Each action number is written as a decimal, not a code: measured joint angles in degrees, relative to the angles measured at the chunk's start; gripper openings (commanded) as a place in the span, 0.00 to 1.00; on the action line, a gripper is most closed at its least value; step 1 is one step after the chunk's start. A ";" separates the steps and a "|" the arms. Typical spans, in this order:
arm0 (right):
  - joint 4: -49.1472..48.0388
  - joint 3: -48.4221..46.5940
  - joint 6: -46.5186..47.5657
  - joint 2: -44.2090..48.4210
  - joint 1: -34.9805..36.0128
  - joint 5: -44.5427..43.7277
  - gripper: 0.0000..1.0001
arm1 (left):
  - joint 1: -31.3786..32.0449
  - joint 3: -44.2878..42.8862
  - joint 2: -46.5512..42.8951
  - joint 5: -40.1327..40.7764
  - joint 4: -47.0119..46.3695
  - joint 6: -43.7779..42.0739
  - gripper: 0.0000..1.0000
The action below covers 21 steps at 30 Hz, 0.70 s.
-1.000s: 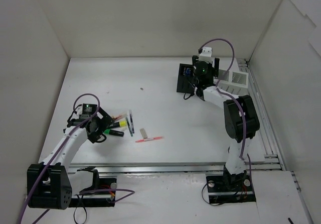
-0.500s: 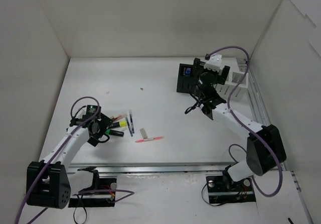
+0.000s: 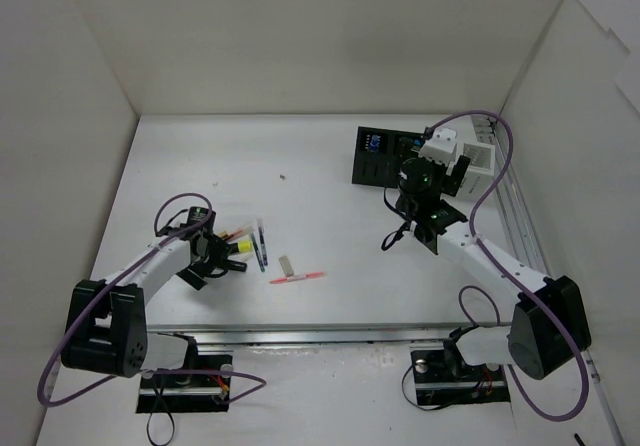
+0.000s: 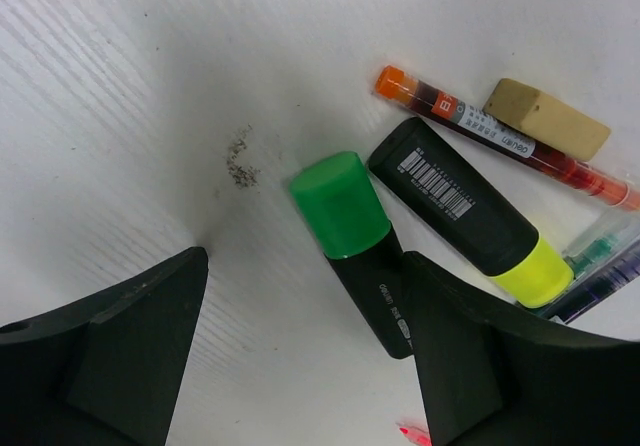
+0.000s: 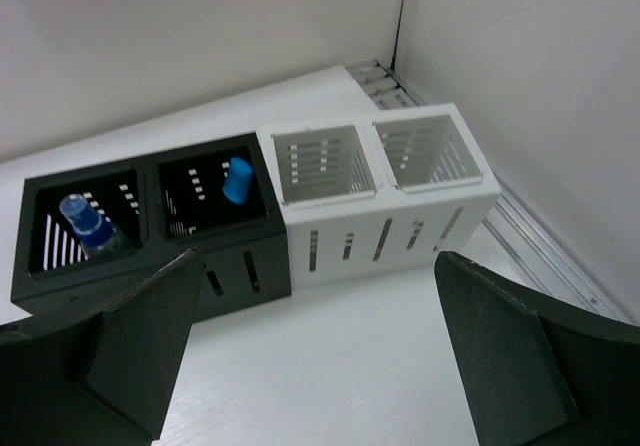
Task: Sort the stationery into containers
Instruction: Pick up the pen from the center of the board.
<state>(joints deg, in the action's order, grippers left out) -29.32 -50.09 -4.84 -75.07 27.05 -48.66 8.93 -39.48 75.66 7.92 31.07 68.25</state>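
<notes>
White, matte table [image 3: 320, 191] fills the top view. On its near left lies a heap [image 3: 245, 246] of slim plastic sticks, with a pale eraser [image 3: 287, 264] and a thin red pen [image 3: 297, 278] just to its right. The left gripper [image 3: 214, 256] sits at the heap's left edge, closer to it than half a second ago. At the far right a black box [image 3: 372, 166] and a white box [image 3: 478, 158] stand side by side. The right arm [image 3: 480, 256] has drawn back from them, its elbow swung further to the near right.

Left wrist view: the fingers [image 4: 120, 356] are spread apart, gripping nothing. Between them lies a green highlighter [image 4: 350, 231] with a glossy green cap and a black barrel. Just beside it is a yellow highlighter [image 4: 465, 211], black with a white barcode. Beyond that lie a clear, orange-capped tube pen [image 4: 500, 141] and a tan block [image 4: 545, 118]. At the right edge show dark pens [image 4: 600, 276]. The table surface has fine streaks.

Right wrist view: the right gripper [image 5: 315, 266] is spread wide, holding nothing. The black box's left compartment holds a clear blue-capped bottle [image 5: 85, 224], and its right one holds a small blue piece [image 5: 235, 181]. The slotted white box touches it on the right.
</notes>
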 measured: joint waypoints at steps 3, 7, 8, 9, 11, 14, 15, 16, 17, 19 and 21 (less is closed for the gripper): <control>4.46 -0.02 -2.45 0.20 0.00 0.00 0.98 | 0.50 -0.50 1.36 0.11 -0.37 0.31 0.67; 9.14 -0.04 -4.81 0.42 0.00 0.04 0.98 | 0.85 -1.03 2.47 0.57 -0.74 0.61 0.56; 10.08 -0.04 -5.27 0.66 0.00 0.07 0.98 | 1.01 -1.25 2.78 0.74 -0.76 0.74 0.53; 11.04 -0.04 -5.70 1.05 0.00 0.07 0.98 | 1.05 -1.46 3.13 0.92 -0.87 0.81 0.52; 12.59 -0.04 -6.43 2.34 0.00 0.09 0.98 | 1.29 -2.14 4.02 1.09 -1.03 0.81 0.47; 14.23 0.48 -7.48 5.40 0.00 0.13 0.98 | 1.70 -2.97 5.14 1.20 -1.40 0.79 0.41; 14.67 0.94 -7.78 6.80 0.00 0.24 0.98 | 1.92 -3.19 5.42 1.20 -1.46 0.76 0.39; 15.04 1.53 -8.13 8.26 0.00 0.39 0.98 | 2.12 -3.32 5.66 1.27 -1.55 0.74 0.37; 15.50 2.10 -8.46 9.68 0.00 0.52 0.98 | 2.29 -3.39 5.77 1.36 -1.60 0.74 0.34; 16.48 3.19 -8.76 12.57 0.04 0.96 0.98 | 2.58 -3.39 5.79 1.42 -1.75 0.52 0.24; 17.49 4.24 -8.87 15.26 0.07 1.66 0.98 | 2.75 -3.39 5.64 1.62 -1.95 -0.37 0.13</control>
<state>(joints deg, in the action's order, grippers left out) -11.84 -45.84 -13.72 -59.81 27.11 -47.00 11.68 -42.87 81.30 9.54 29.12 67.88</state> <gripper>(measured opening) 0.979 0.242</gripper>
